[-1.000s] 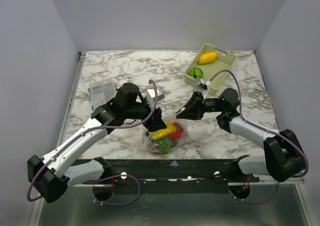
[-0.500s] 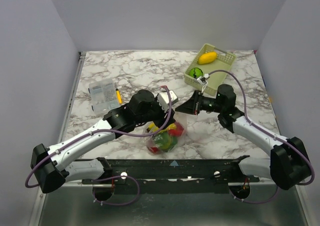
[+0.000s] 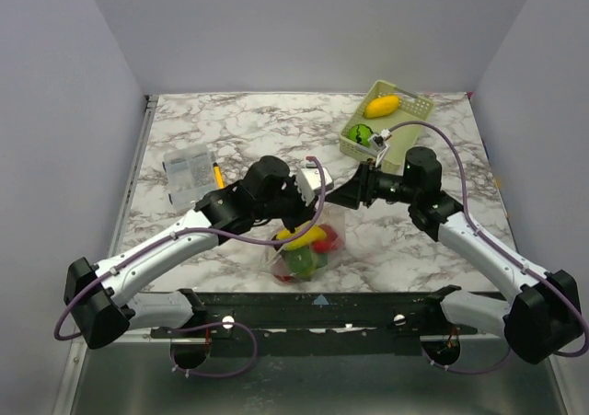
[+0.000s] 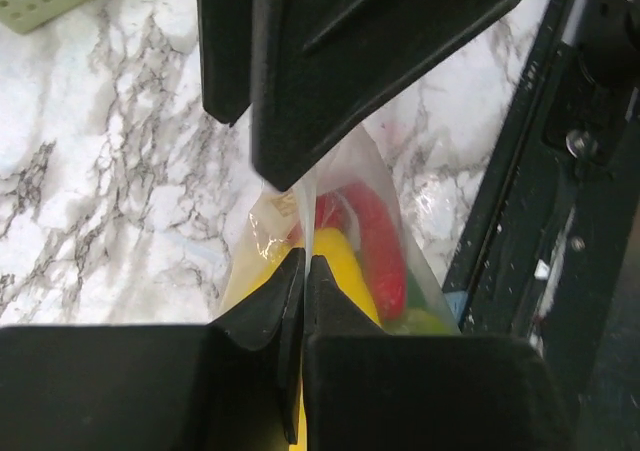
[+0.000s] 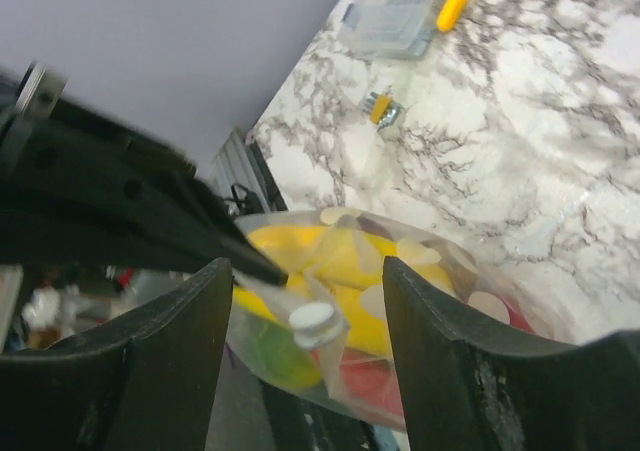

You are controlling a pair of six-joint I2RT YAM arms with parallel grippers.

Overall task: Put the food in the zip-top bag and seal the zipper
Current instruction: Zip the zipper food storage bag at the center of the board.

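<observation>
The zip-top bag (image 3: 306, 247) stands near the table's front edge, and yellow, red and green food (image 3: 304, 239) shows through its clear plastic. My left gripper (image 3: 307, 216) reaches down from above and is shut on the thin zipper (image 4: 309, 209) at the bag's top edge. In the left wrist view, a yellow piece (image 4: 340, 261) and a red pepper (image 4: 378, 241) lie below the pinched edge. My right gripper (image 3: 347, 194) is open just right of the bag's top. In the right wrist view the bag (image 5: 420, 271) and a small white tab (image 5: 315, 319) lie between its fingers, untouched.
A pale-green basket (image 3: 408, 125) at the back right holds a yellow piece (image 3: 381, 107) and a green piece (image 3: 361, 132). A clear box of grey bits (image 3: 187, 168) and a small yellow stick (image 3: 218, 174) lie at the left. The black front rail (image 3: 368, 305) runs just below the bag.
My left gripper swung right over the bag and shut on its top edge. My right gripper opened and moved slightly toward the back of the table.
</observation>
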